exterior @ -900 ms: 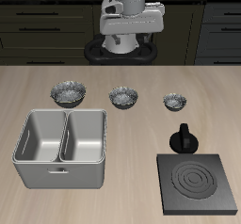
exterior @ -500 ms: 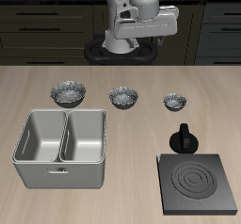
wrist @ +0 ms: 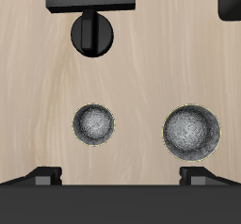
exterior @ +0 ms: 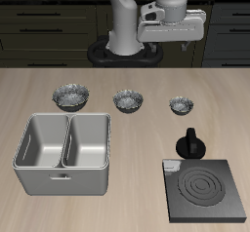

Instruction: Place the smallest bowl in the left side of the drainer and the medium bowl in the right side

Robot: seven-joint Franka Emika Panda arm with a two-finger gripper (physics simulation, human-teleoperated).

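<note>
Three shiny dark-grey bowls stand in a row across the table's middle. The smallest bowl [exterior: 181, 104] is at one end, the medium bowl [exterior: 128, 100] in the middle, the largest bowl [exterior: 71, 97] at the other end. The light-grey drainer [exterior: 62, 168] with two empty compartments stands nearer the front edge, in front of the largest and medium bowls. My gripper [exterior: 172, 43] is open and empty, high above the table's back, roughly over the smallest bowl. The wrist view shows the smallest bowl [wrist: 94, 123] and medium bowl [wrist: 192, 131] far below, beyond my gripper [wrist: 122, 176].
A flat black stove plate [exterior: 205, 190] lies near the front edge, in front of the smallest bowl. The stove's round black control knob [exterior: 190, 143] stands between that bowl and the stove; it also shows in the wrist view [wrist: 94, 35]. Dark cabinets stand behind the table.
My gripper has swung sideways along the table's back, from above the medium bowl's side to above the smallest bowl's side. The bowls and drainer have not moved.
</note>
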